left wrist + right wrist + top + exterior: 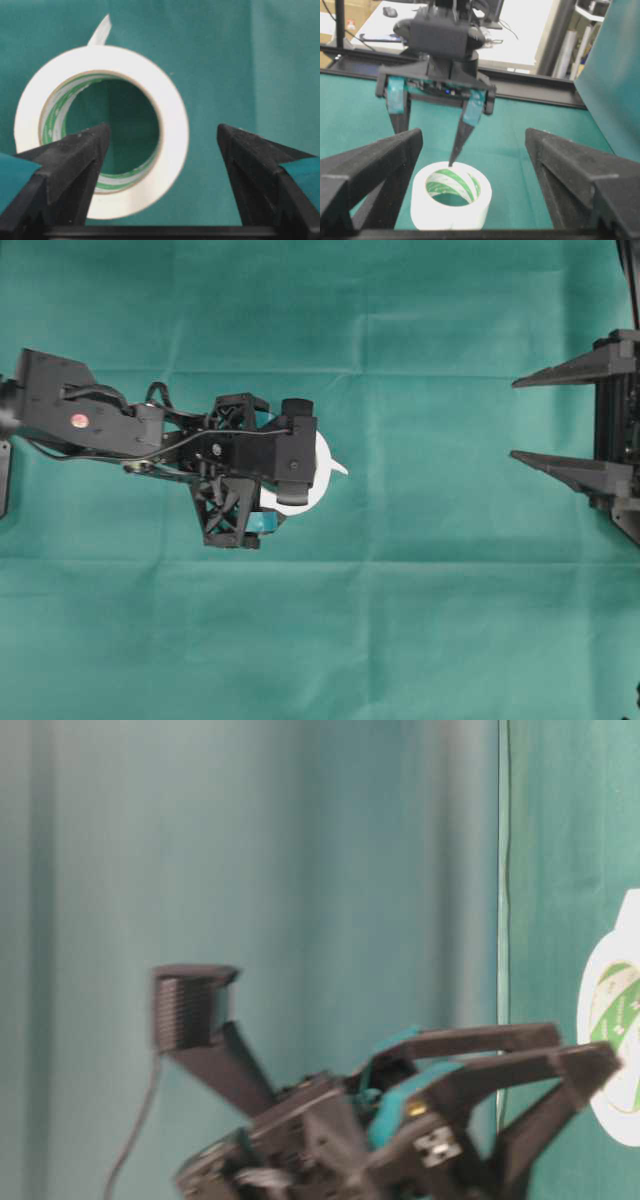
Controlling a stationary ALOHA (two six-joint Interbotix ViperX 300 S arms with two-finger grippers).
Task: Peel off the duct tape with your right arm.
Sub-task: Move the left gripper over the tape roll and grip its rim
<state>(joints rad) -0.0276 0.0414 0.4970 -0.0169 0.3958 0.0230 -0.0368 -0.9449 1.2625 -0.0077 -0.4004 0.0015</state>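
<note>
Duct tape (451,202) lies flat on the green cloth (420,620) left of the table's middle, mostly hidden overhead by the left gripper (262,468), whose jaws hang wide above it. The right gripper (545,420), also wide and holding nothing, waits at the right edge, partly cut off. A cluttered desk (520,30) stands behind the table.

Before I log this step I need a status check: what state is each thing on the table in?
duct tape: lying flat on the green cloth, hole up, loose strip end sticking out, not gripped.
left gripper: open, fingers pointing down over the roll, one tip at its rim.
right gripper: open, empty, far from the roll.
</note>
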